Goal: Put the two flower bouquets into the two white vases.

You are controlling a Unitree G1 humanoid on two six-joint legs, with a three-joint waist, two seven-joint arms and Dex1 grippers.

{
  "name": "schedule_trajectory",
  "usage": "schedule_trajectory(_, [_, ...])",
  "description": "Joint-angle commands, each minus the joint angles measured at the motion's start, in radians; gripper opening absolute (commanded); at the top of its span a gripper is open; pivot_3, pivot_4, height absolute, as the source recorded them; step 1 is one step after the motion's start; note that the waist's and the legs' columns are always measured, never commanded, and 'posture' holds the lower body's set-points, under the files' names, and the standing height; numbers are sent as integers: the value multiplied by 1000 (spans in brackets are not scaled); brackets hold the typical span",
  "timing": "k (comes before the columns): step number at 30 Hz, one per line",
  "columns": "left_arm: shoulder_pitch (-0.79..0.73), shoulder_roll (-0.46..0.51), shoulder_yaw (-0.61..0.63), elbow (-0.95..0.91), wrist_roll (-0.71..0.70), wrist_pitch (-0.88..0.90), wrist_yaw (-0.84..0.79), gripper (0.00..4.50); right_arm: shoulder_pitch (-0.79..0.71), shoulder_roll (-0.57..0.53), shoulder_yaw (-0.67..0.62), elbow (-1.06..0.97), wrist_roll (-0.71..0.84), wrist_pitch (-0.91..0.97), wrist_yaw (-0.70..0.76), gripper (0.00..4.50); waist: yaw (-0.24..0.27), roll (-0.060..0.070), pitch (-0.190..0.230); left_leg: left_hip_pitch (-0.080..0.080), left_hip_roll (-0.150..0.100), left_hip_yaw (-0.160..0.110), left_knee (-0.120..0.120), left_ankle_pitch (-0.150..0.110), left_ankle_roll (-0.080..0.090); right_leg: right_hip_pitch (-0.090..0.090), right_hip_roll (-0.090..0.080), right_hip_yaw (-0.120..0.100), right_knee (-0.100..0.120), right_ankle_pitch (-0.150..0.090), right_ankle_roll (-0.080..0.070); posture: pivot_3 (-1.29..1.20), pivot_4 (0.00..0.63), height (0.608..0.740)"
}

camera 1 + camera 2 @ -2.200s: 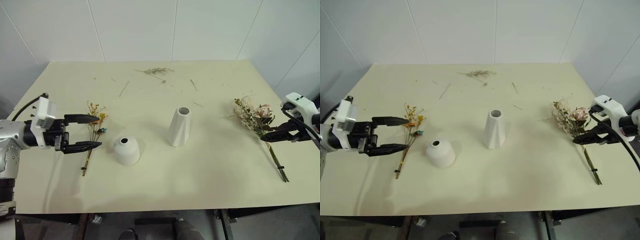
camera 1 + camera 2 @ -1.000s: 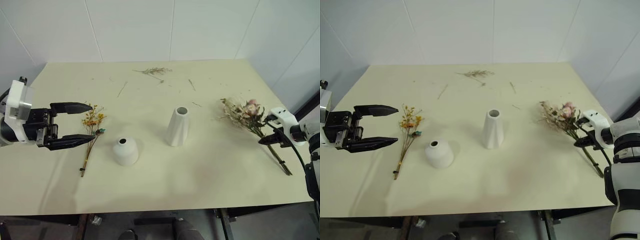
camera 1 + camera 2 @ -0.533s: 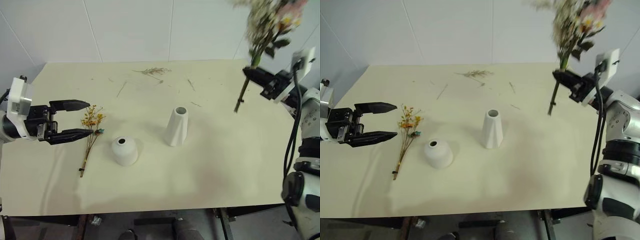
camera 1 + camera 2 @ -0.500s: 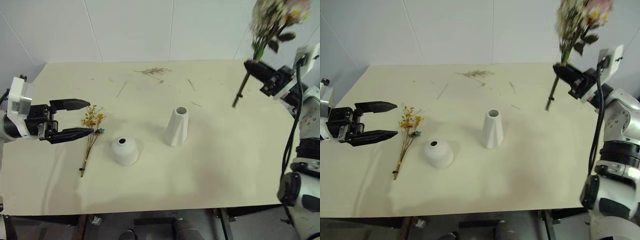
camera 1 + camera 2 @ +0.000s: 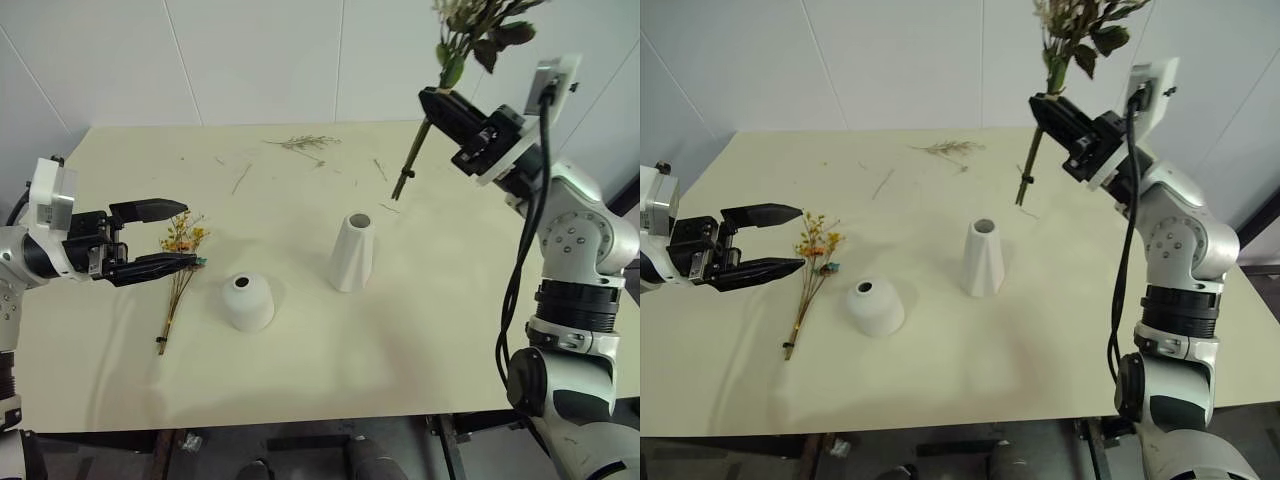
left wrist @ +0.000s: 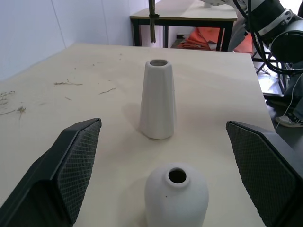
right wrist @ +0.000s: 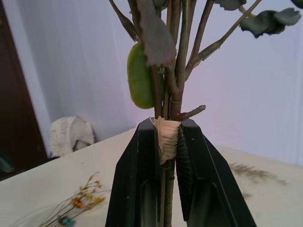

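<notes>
While its arm reaches up at the frame's upper right, the right gripper (image 5: 436, 103) is clamped on the large bouquet (image 5: 470, 25), stems hanging above the tall vase (image 5: 352, 252). At left, the left gripper (image 5: 177, 238), fingers apart, hovers level beside the small sprig (image 5: 180, 262), the squat vase (image 5: 247, 301) near it on the table (image 5: 420, 330).

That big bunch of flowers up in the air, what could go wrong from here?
The right gripper pinches the large bouquet by its thin stems, with the heavy blooms far above, so it may swing or slip. The stem end must enter the tall vase's narrow mouth; a miss could tip that slim vase. The open left gripper sits by the small yellow sprig, whose fine stems could bend or scatter if grabbed.
</notes>
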Motion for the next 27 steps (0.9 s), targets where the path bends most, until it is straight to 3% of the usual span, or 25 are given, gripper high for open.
schedule_trajectory(1, [23, 0, 45, -52, -23, 0, 19, 4500, -25, 24, 24, -42, 37, 14, -11, 134, 0, 0, 0, 0, 0, 0, 0, 0, 0, 0, 0, 0, 0, 0, 0, 0, 150, 740])
schedule_trajectory(19, [77, -16, 77, -95, -31, -11, 65, 4500, -14, 56, 80, -80, 65, 42, -7, 134, -1, 0, 0, 0, 0, 0, 0, 0, 0, 0, 0, 0, -1, 0, 0, 0, 150, 740])
schedule_trajectory(27, [81, -20, 81, -94, -30, -20, 70, 4500, -49, -5, 81, -45, 38, 14, 32, 134, 1, 0, 0, 0, 0, 0, -1, 0, 0, 0, 0, 0, -2, 0, 0, 0, 150, 740])
